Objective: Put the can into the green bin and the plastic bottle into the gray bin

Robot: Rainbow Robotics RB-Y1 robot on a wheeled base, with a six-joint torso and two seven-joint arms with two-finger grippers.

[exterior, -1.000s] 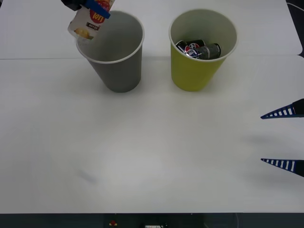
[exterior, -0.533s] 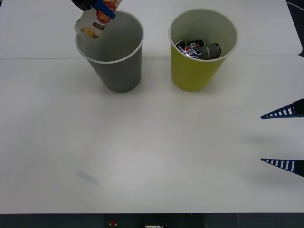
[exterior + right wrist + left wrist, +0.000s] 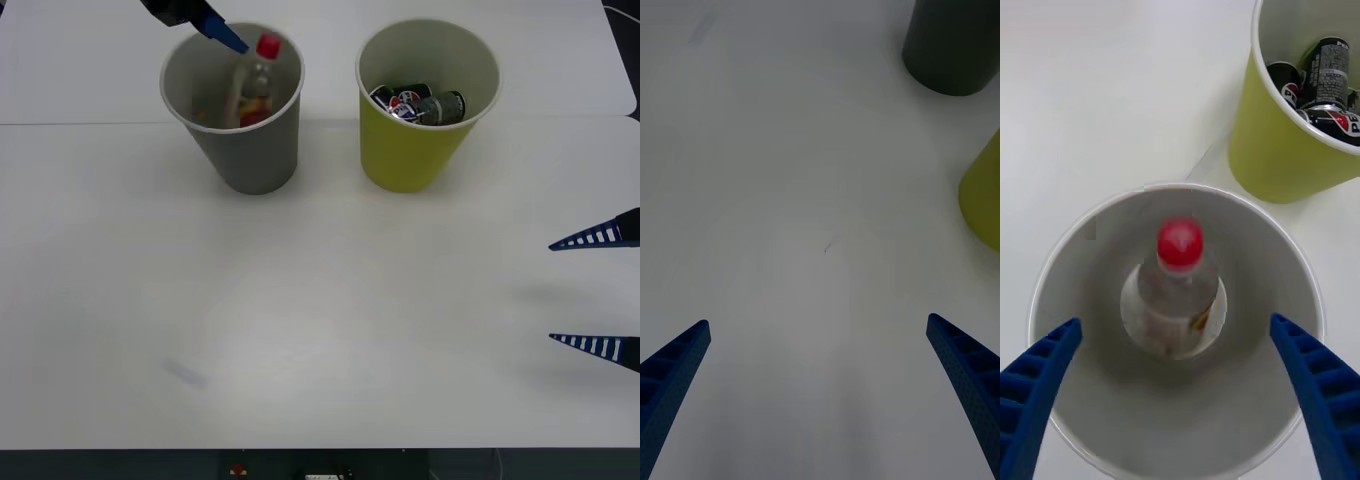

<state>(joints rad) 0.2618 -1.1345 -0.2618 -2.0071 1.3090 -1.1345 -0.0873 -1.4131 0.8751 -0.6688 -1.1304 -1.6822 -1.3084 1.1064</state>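
Left arm is extended to the far left of the table. The left gripper (image 3: 1180,405) is held high, pointing downward, its two blue ribbed fingers (image 3: 1041,390) spread wide apart with nothing between them. In the front view one blue fingertip and the dark wrist body show at the top edge, left of the middle. Right arm is parked at the near right. The right gripper (image 3: 597,292) has its fingers spread apart, tips pointing left, grasping nothing.
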